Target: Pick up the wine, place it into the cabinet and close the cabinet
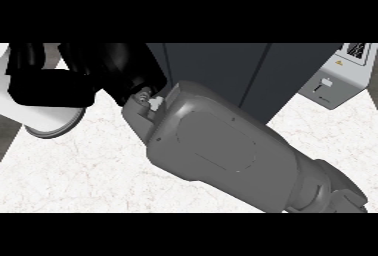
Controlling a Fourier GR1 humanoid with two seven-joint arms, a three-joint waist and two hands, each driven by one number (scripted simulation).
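Observation:
My right forearm (221, 155) fills the middle of the head view, running from the lower right up to the upper left. Its black hand (96, 67) lies at the upper left, just left of the dark grey cabinet (221, 70), whose front stands at the top centre. The hand's black mass hides whatever is in it. I see no wine bottle anywhere in view. My left hand does not show.
A white cylinder with a grey rim stands on the marble counter (81, 175) under the hand at the left. A white appliance (336, 82) stands at the top right beside the cabinet.

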